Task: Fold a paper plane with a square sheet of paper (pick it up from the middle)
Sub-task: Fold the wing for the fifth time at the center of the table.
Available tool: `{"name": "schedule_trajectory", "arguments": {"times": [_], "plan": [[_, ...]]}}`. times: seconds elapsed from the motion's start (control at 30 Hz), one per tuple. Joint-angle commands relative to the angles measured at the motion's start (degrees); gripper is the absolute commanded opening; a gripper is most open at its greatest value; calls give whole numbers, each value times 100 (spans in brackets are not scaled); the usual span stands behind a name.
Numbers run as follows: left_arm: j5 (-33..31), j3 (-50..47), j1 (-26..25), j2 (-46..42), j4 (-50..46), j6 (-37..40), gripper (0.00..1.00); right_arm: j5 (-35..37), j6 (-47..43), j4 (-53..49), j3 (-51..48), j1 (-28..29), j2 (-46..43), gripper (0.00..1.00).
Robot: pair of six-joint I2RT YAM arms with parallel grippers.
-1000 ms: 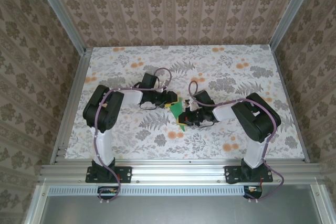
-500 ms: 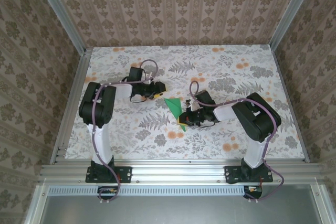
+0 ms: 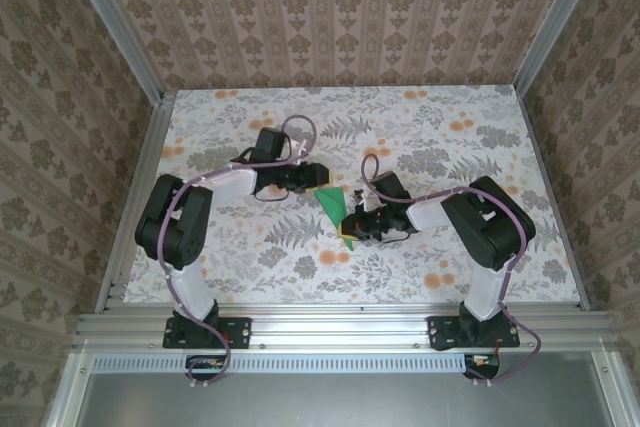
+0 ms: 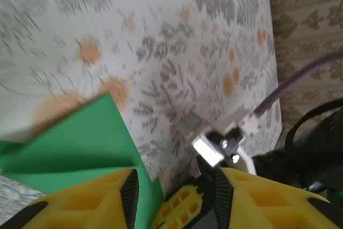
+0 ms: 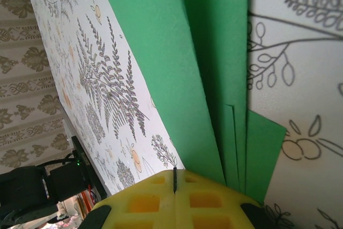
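The green paper (image 3: 328, 205) lies on the floral table as a narrow pointed shape with layered lengthwise folds (image 5: 214, 52). Its point faces the near side. My right gripper (image 3: 352, 227) is shut, and its yellow fingertips (image 5: 174, 178) rest on the paper's near end. The paper runs under the right finger, not into the seam. My left gripper (image 3: 320, 179) is at the wide far end, open. In the left wrist view the green edge (image 4: 80, 143) lies just inside the left finger (image 4: 128, 191), and nothing is clamped between the fingers (image 4: 177, 186).
The right gripper's yellow finger (image 4: 179, 207) and white wrist part (image 4: 211, 148) sit close in front of the left jaws. Aluminium rails (image 3: 330, 322) and patterned walls bound the table (image 3: 450, 147).
The left gripper pulled away to the left, uncovering the pointed paper, then came back right to its wide far end with the jaws slightly narrower. The right gripper stayed put.
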Motion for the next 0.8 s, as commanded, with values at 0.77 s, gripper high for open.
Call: {"name": "schedule_trajectory", "arguments": {"times": [0.77], "plan": [[-459,32,118,981,339,64,40,608,36,-991,-329,-45,449,0]]}}
